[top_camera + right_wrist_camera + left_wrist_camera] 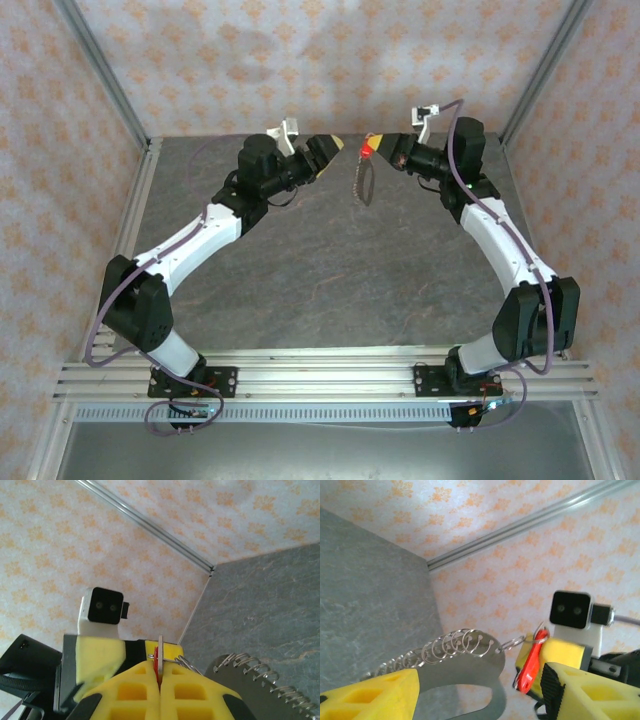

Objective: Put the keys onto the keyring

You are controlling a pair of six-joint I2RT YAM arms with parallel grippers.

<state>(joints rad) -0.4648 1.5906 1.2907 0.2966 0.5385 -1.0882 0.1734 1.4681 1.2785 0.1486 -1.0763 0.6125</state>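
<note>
The jaws of the right gripper are pressed together on the red key, pinching its plastic head, while the left gripper, just beside the right gripper and facing it, stands a good way open with nothing in it that I can see. The keyring dangles just below the right gripper, clear of the table. Close up it looks like a curved flat metal band carrying a row of small wire rings, its end ring touching the key's own loop, though I cannot tell whether they are linked. I'd guess the key weighs next to nothing and its metal is slick, so the plastic head is the place to hold; the keyring looks free to swing, so I'd take the flat band close under the right gripper. I can read no brand, label or writing anywhere.
</note>
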